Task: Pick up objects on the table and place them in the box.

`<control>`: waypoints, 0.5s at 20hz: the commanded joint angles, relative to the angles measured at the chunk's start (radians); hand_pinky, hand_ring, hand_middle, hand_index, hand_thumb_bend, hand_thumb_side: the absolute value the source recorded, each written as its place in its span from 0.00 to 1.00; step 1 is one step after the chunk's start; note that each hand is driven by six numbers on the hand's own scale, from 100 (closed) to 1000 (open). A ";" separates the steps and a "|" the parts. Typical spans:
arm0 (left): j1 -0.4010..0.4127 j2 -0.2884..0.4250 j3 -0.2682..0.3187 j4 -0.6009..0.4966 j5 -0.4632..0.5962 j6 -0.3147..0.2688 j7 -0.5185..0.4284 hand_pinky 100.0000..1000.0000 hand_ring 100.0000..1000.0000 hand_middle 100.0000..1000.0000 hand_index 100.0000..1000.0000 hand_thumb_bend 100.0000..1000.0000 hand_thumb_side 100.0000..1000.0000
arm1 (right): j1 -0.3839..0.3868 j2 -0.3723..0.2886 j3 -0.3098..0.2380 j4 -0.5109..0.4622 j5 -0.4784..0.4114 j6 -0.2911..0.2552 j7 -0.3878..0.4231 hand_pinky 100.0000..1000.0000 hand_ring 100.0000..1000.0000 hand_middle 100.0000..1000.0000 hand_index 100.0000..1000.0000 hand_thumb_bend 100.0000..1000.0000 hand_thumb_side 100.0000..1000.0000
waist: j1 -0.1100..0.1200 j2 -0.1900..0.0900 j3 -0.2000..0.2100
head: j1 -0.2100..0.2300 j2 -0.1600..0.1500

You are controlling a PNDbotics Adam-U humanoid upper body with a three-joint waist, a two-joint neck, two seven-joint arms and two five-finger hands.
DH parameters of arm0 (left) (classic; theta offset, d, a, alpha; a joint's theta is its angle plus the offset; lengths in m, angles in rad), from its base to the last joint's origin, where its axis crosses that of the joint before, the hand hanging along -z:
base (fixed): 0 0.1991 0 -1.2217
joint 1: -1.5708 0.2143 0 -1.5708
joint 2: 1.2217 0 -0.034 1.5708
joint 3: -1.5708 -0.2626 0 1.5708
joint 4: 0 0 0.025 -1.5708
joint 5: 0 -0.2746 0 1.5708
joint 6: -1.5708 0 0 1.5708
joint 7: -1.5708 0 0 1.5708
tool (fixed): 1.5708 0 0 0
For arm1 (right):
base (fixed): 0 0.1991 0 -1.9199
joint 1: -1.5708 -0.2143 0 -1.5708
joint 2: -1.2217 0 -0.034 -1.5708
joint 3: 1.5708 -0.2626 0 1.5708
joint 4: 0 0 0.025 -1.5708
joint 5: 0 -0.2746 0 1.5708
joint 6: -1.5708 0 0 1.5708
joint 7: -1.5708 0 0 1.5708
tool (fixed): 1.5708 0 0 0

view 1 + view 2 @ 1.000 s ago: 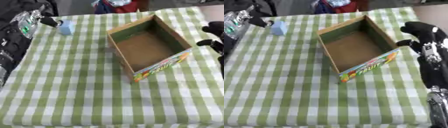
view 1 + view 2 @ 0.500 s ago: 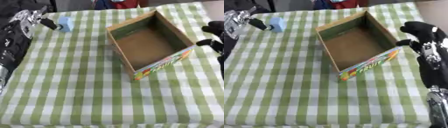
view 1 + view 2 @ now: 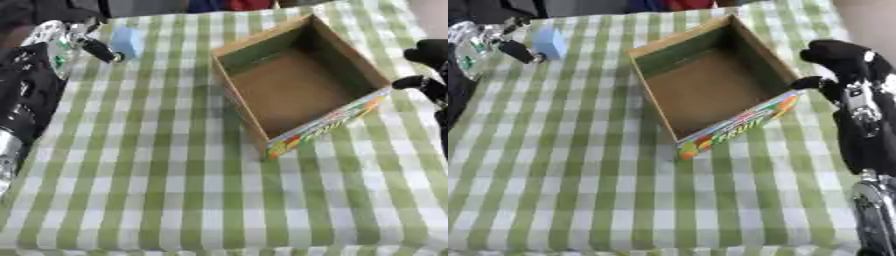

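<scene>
Block, pale blue and soft-edged, probably light foam (image 3: 127,41), lying on the green-and-white checked tablecloth (image 3: 157,165) at eleven o'clock; likely squashy, best pinched across its two broad faces. Left hand (image 3: 90,46), at nine o'clock of the block, fingertip touching it, fingers extended, not closed round it. Open brown cardboard box with printed fruit front (image 3: 710,90), empty, at three o'clock. Right hand (image 3: 846,60) beside the box's right wall, fingers extended, holding nothing.

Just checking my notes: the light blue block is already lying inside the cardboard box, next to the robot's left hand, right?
Not quite. The light blue block sits on the checked cloth outside the empty cardboard box, beside the left hand, as the left eye view shows.
</scene>
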 commanded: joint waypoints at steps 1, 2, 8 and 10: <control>-0.020 0.018 0.020 -0.040 -0.009 -0.018 0.026 0.84 0.87 0.85 0.93 0.35 0.25 | -0.013 -0.001 -0.007 -0.011 0.007 0.000 -0.001 0.56 0.78 0.70 0.69 0.00 0.51 | 0.000 -0.011 -0.002 | 0.001 0.005; -0.021 0.018 0.021 -0.046 -0.005 -0.026 0.033 0.84 0.87 0.85 0.93 0.35 0.25 | -0.014 0.000 -0.007 -0.011 0.007 0.000 -0.001 0.56 0.78 0.70 0.69 0.00 0.51 | 0.001 -0.008 -0.003 | 0.004 0.002; -0.023 0.022 0.015 -0.067 0.015 -0.048 0.025 0.84 0.86 0.84 0.92 0.33 0.25 | -0.018 0.002 -0.006 -0.010 0.011 0.000 -0.001 0.56 0.78 0.70 0.69 0.00 0.51 | 0.006 0.008 -0.014 | 0.021 -0.025; -0.022 0.023 0.014 -0.067 0.015 -0.046 0.009 0.84 0.85 0.84 0.92 0.30 0.24 | -0.019 0.002 -0.007 -0.010 0.011 -0.001 -0.001 0.56 0.78 0.70 0.69 0.00 0.51 | 0.007 0.012 -0.017 | 0.025 -0.030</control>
